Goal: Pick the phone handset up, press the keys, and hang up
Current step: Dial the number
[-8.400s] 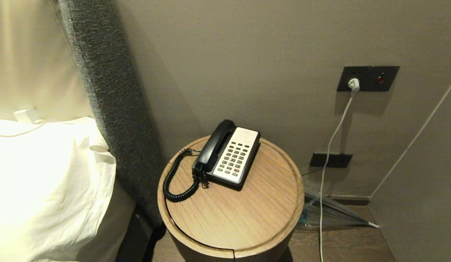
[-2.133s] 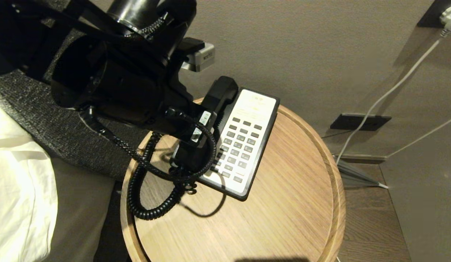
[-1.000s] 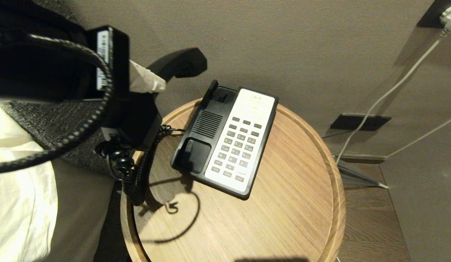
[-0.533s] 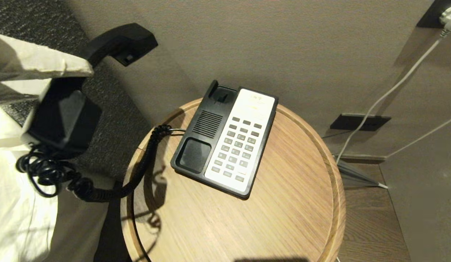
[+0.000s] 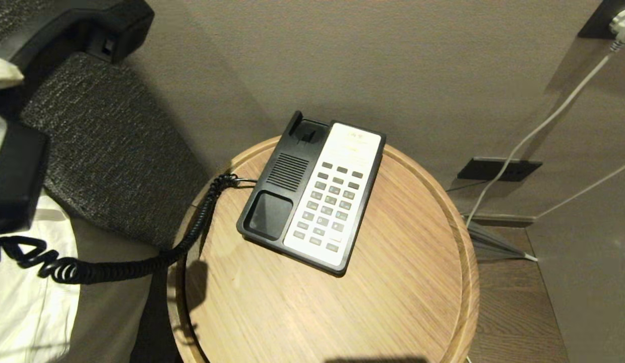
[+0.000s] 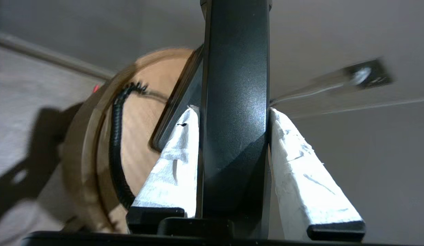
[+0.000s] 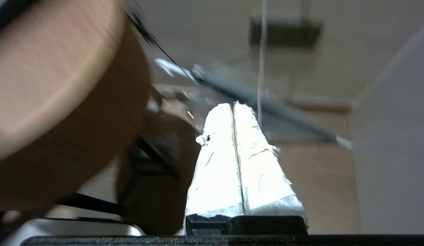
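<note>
Left gripper (image 6: 234, 112): jaws are seen clamped on the phone handset (image 6: 234, 102), with one white-wrapped finger (image 6: 174, 164) pressed to each side of the black shaft; held part open by the handset's width. In the head view the phone handset (image 5: 65, 25) is seen lifted off its cradle, up at the far left edge of the frame, well apart from the phone base (image 5: 312, 194), above the bed side. A white finger tip is just visible at the left edge there.

Right gripper (image 7: 235, 107): jaws are seen fully closed, white fingers (image 7: 215, 171) pressed together, nothing held. It is placed beside the round worktop, well above the floor; it is not seen in the head view.

Coiled cord (image 5: 116, 269) is stretched from the handset's lower end across the bed edge to the phone base's left side, over the rim of the worktop (image 5: 393, 302).

Phone base is set on the worktop's far half, cradle bare, speaker grille and white keypad (image 5: 332, 206) exposed.

Behind: grey upholstered headboard (image 5: 111, 166) at left, white pillow (image 5: 25, 302) at lower left. On the wall at right, a white cable (image 5: 534, 133) is plugged into a dark socket plate (image 5: 607, 17); a second dark plate (image 5: 499, 169) is mounted lower.
</note>
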Available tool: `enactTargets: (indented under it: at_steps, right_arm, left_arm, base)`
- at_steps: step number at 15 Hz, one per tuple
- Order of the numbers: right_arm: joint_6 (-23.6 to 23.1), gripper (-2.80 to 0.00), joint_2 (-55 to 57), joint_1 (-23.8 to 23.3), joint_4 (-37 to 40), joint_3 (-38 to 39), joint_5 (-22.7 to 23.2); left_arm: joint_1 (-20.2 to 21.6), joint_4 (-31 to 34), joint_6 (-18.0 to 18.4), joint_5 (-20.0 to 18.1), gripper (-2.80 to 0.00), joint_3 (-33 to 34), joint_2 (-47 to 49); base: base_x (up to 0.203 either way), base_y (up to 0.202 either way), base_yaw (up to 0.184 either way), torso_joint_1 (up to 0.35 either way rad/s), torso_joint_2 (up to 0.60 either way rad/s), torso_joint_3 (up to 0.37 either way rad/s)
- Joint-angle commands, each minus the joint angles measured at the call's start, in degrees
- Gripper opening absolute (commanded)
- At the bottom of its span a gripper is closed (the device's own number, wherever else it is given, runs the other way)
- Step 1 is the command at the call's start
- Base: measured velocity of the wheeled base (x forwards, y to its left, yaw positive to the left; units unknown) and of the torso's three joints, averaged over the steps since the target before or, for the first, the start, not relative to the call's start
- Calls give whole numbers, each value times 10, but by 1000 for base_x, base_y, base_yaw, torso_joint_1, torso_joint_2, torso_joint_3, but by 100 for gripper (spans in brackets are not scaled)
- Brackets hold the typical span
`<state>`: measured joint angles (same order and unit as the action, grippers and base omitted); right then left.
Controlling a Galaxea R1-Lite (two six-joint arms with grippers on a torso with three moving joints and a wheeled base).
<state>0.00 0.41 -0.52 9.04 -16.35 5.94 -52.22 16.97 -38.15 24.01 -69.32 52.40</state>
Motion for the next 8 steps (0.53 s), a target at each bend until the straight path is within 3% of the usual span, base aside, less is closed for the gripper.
enactTargets:
  at_steps: [1, 2, 5, 8]
  right_arm:
    - [12, -280, 0, 0, 163, -167, 58]
    - [32, -280, 10, 0, 210, -228, 90]
    - [76, -280, 143, -2, 225, -319, 124]
    - [62, -280, 361, -2, 193, -378, 165]
  left_arm:
    - [0, -6, -6, -5, -280, 1, -22]
    - [8, -12, -15, -5, -280, 4, -28]
    - [24, -18, -47, -30, -280, 26, -51]
    - [47, -18, -48, -47, -280, 60, -73]
  base:
    - [0, 0, 0, 0, 0, 0]
    - [0, 0, 0, 0, 0, 0]
    - [0, 0, 0, 0, 0, 0]
    - [0, 0, 0, 0, 0, 0]
